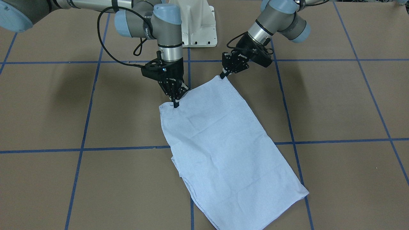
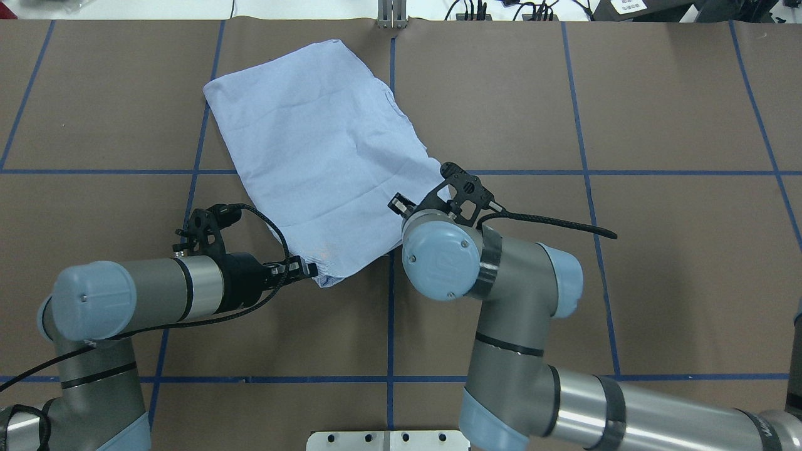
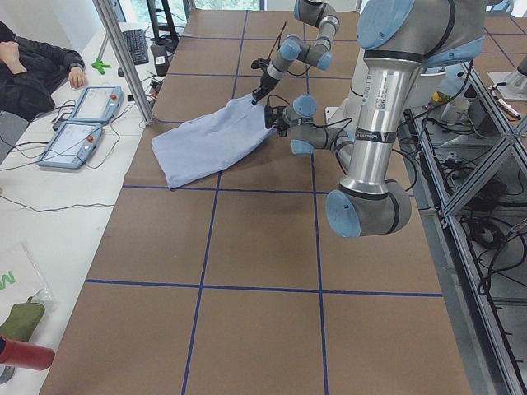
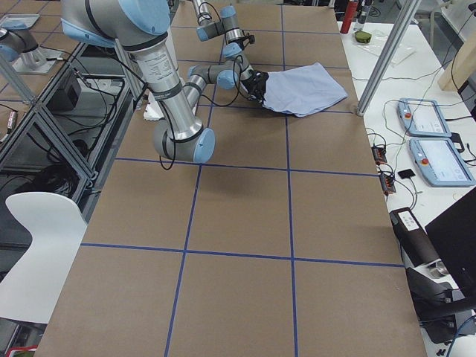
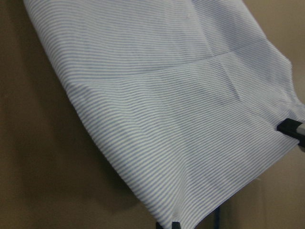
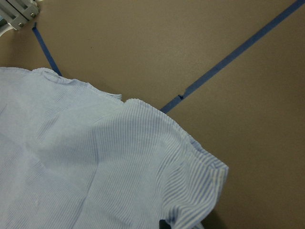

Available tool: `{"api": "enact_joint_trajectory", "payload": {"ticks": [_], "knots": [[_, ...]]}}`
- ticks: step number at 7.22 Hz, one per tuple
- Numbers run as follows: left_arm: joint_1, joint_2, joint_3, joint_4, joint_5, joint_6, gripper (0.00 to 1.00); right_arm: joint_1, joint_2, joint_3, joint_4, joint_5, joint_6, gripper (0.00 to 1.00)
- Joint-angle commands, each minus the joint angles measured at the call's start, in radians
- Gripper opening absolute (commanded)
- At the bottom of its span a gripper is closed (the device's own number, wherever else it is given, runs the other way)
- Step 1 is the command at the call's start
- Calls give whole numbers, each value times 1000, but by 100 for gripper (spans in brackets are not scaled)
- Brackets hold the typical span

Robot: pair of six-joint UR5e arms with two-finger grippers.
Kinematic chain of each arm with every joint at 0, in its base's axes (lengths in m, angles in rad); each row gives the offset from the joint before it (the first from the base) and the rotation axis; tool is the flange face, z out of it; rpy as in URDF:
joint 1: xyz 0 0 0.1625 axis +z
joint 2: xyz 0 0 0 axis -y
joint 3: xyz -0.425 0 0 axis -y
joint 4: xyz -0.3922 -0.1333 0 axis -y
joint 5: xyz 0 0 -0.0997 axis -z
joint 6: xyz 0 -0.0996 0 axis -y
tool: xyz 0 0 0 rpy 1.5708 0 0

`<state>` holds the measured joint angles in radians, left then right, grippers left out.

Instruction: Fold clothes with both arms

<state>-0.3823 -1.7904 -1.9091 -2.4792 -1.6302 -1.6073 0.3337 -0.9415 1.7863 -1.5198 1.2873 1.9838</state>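
While the left arm [image 2: 156, 291] reached in low across the brown table [image 2: 658, 282], the left claw [image 2: 309, 270] was clamped on the shirt [image 2: 319, 144], its fingers pressed together on the corner nearest the robot. In the left wrist view striped cloth ran straight down into the fingers, and a shadow lay under that edge, so the corner looked slightly raised. The shirt itself was folded into a long, plain rectangle with no buttons or collar showing. It lay at a slant across the blue tape lines [image 2: 501, 171], its far end close to the table's far edge. Its near short edge ran between the two claws. At the other corner of that edge the right claw [image 1: 175, 103] pointed steeply down, also closed on the shirt, with the fabric bunched where it was pinched. Overhead, the right arm [image 2: 501, 300] bent over this corner, and its wrist hid the fingers from that view.
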Motion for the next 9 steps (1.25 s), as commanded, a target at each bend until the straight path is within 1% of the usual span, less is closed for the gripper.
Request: {"api": "enact_joint_trajectory", "payload": {"ticks": [1, 2, 3, 4, 5, 6, 7, 8, 9], "knots": [[6, 58, -152, 0, -33, -17, 0, -140, -66, 329, -243, -69, 9, 0], [13, 95, -222, 2, -71, -25, 0, -204, -65, 434, -355, -95, 26, 0], [11, 135, -291, 9, -94, -25, 0, -232, -65, 526, -450, -105, 52, 0], [3, 155, -386, 93, -135, -25, 0, -239, -65, 612, -555, -102, 52, 0], [-1, 135, -475, 250, -187, -25, 0, -228, -57, 640, -594, -102, 50, 0], [-3, 85, -472, 341, -191, -22, 0, -216, -48, 613, -594, -98, 40, 0], [-29, 59, -399, 359, -186, -17, 0, -178, -33, 554, -582, -98, 8, 0], [-52, 2, -316, 362, -169, -16, 0, -127, 30, 471, -568, -97, -22, 0], [-56, -47, -250, 364, -142, -13, 0, -78, 56, 359, -465, -92, -26, 0]]}}
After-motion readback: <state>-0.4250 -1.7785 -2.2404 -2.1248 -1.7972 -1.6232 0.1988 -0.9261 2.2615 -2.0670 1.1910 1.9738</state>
